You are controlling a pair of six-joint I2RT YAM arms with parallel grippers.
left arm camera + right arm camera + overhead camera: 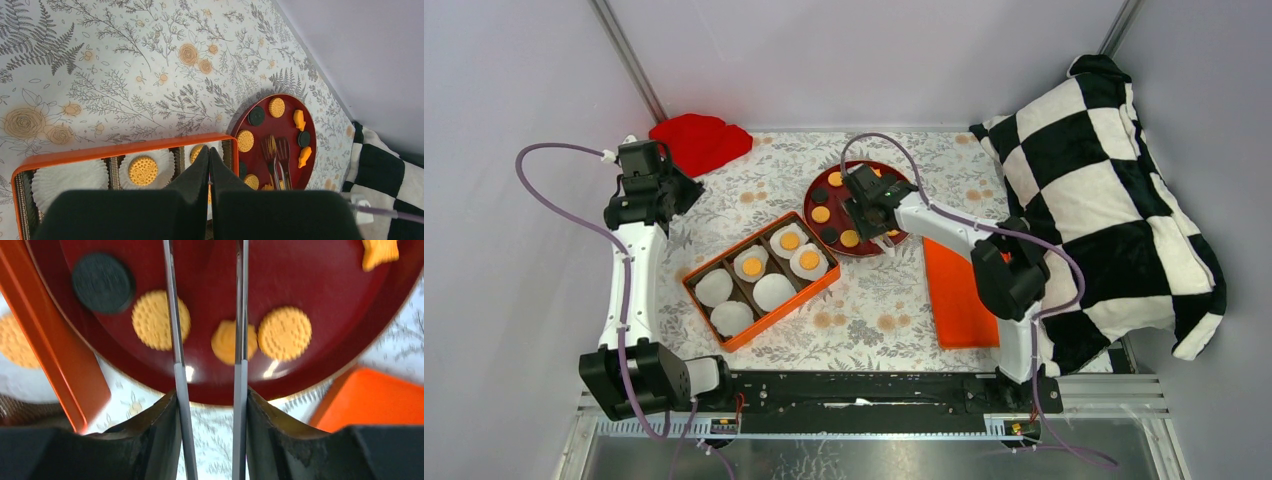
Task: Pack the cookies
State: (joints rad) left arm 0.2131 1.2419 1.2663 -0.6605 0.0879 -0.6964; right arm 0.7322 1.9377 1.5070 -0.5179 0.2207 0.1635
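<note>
Here you see one moment from above and from both wrists. Your left gripper (208, 153) hangs above the floral surface (125, 60), near the far-left side of the orange box (125, 148). Its jaws are pressed together with nothing between them. Your right gripper (206, 270) reaches over the dark red plate (325, 300), which sits just beyond the box's right end. Its two thin jaws run parallel with a narrow gap and clamp nothing; whether they touch the plate you cannot tell.

Three cookies (752, 266) lie in the box, one each in three of its six white liners (714, 288): the two right-hand compartments and the far middle one. More round cookies lie on the plate. In the right wrist view one sits partly behind the left-hand jaw and one lies right of the jaws. A smaller, blurred orange piece (225, 342) shows partly behind the right-hand jaw.

The plate also carries dark discs (102, 282) and fish-shaped orange pieces (299, 120). An orange panel (959, 295) lies flat right of the box. A red cloth (699, 140) is at the far-left corner and a checkered pillow (1114, 190) at the right edge.
</note>
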